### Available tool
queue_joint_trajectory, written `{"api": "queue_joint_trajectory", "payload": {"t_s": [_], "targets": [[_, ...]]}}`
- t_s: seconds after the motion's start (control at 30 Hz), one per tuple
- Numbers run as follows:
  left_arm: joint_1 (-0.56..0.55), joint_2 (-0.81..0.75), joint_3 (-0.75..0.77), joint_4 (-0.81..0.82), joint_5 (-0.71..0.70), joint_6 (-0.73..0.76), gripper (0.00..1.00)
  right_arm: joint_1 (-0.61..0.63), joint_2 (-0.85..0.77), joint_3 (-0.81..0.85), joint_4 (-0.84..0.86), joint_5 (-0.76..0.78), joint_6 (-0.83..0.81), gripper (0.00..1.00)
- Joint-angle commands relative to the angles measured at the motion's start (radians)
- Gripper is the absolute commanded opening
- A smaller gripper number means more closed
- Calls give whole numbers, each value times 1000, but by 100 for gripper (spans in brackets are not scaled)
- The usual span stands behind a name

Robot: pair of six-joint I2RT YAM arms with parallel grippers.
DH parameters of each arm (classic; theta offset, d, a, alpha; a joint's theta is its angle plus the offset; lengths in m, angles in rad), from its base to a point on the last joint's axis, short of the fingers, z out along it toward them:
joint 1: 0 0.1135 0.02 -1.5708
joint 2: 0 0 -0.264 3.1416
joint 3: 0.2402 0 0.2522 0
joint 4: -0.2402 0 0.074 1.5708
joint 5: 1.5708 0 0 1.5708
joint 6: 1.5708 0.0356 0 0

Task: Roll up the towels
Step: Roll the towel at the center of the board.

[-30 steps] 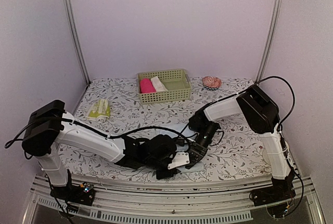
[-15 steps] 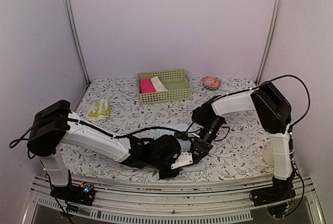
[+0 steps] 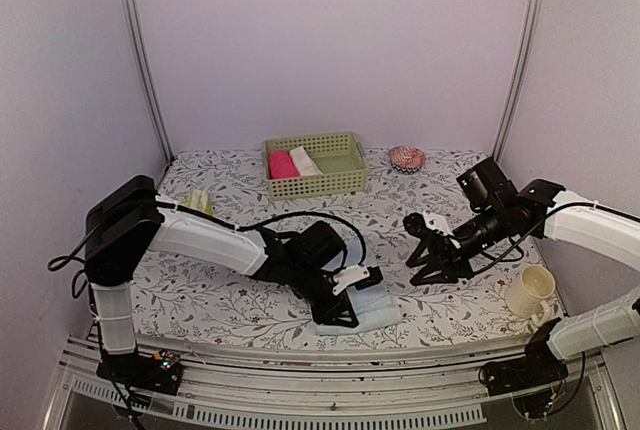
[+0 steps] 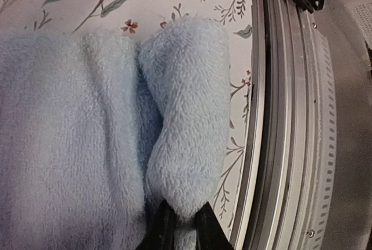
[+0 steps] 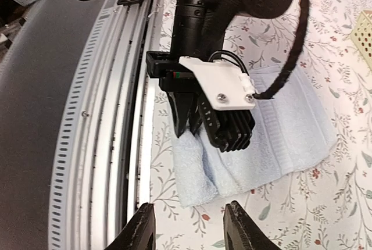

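We see a table point(image 3: 230, 300) covered in a floral-print cloth, with the two arms reaching over its near half. The left arm point(image 3: 200, 240) stretches low across to the near middle, and the right arm point(image 3: 590, 225) comes in from the right side. A pale green slotted basket point(image 3: 340, 182) stands at the far middle, holding a pink roll point(image 3: 282, 164) and a cream-white roll point(image 3: 305, 161) side by side. The light blue towel point(image 4: 70, 145) lies flat near the front edge, its near end turned up into a soft fold. The left gripper point(image 4: 183, 232) pinches that fold, jaws narrow on the cloth. The right gripper point(image 5: 192, 232) hovers just beside the towel, jaws apart and holding nothing. A cream cup point(image 3: 530, 293) stands near the right front. The yellow-green towel point(image 3: 195, 200) rests at the far left, partly hidden behind the left arm.
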Motion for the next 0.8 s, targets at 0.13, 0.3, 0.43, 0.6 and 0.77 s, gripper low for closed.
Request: {"api": "queue_joint_trajectory", "payload": {"t_s": [0.13, 0.3, 0.43, 0.6, 0.77], "targets": [[103, 198, 38, -43, 386, -193, 10, 266, 34, -125, 294, 434, -6, 43], [110, 205, 20, -8, 369, -220, 11, 388, 139, -105, 320, 526, -40, 46], [115, 204, 11, 12, 375, -237, 11, 429, 228, -105, 358, 552, -55, 48], [122, 199, -3, 19, 381, -233, 12, 455, 307, -106, 417, 620, -48, 48], [125, 199, -13, 16, 384, -226, 13, 459, 355, -122, 461, 665, -44, 46]]}}
